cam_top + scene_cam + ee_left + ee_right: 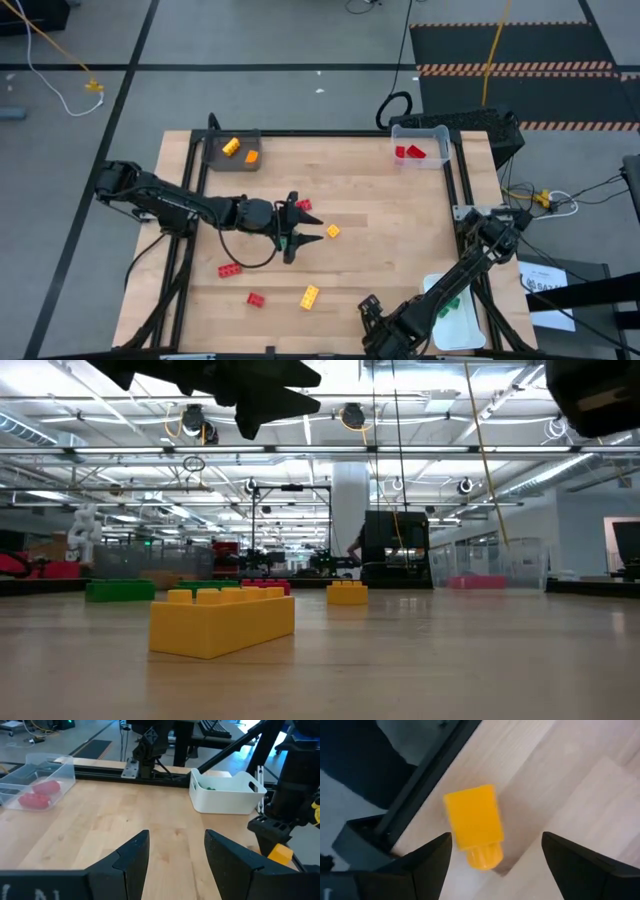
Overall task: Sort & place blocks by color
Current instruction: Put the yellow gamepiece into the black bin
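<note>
My right gripper (pixel 495 852) stands open, pointing steeply down near the table's near edge (pixel 372 312). Its fingers stand on either side of a yellow-orange block (pixel 472 826) without touching it. That block lies on its side on the wood, also seen under the right arm (pixel 280 854). My left gripper (pixel 176 855) hovers open and nearly level over the table's middle (pixel 303 226) with nothing between its fingers. Loose blocks lie around it: a red one (pixel 303 205), a yellow one (pixel 332 231), two red ones (pixel 230 270) (pixel 256 298) and a long yellow one (pixel 310 296).
A dark grey tray (pixel 215 158) at the far left holds yellow and orange blocks. A clear tray (pixel 420 132) at the far right holds red ones. A white tray (pixel 470 325) off the near right corner holds green ones. A green block (pixel 120 590) lies on the table.
</note>
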Motion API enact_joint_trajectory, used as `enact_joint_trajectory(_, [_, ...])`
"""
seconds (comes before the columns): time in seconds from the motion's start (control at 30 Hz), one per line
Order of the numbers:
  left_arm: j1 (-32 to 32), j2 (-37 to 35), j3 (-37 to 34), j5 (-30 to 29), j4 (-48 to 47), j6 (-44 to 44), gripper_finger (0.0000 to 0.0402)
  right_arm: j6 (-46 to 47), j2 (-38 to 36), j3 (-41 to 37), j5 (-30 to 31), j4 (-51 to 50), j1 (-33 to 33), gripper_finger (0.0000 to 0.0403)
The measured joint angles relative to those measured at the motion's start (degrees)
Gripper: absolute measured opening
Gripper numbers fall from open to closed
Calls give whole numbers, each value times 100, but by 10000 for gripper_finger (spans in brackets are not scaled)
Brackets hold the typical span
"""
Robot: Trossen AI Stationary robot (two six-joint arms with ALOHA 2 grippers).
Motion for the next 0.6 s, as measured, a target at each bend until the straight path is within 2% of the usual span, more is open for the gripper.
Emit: enact_joint_trajectory(0.6, [-2, 2, 4, 0, -126, -188, 193, -96, 0, -4, 211, 219, 13, 297])
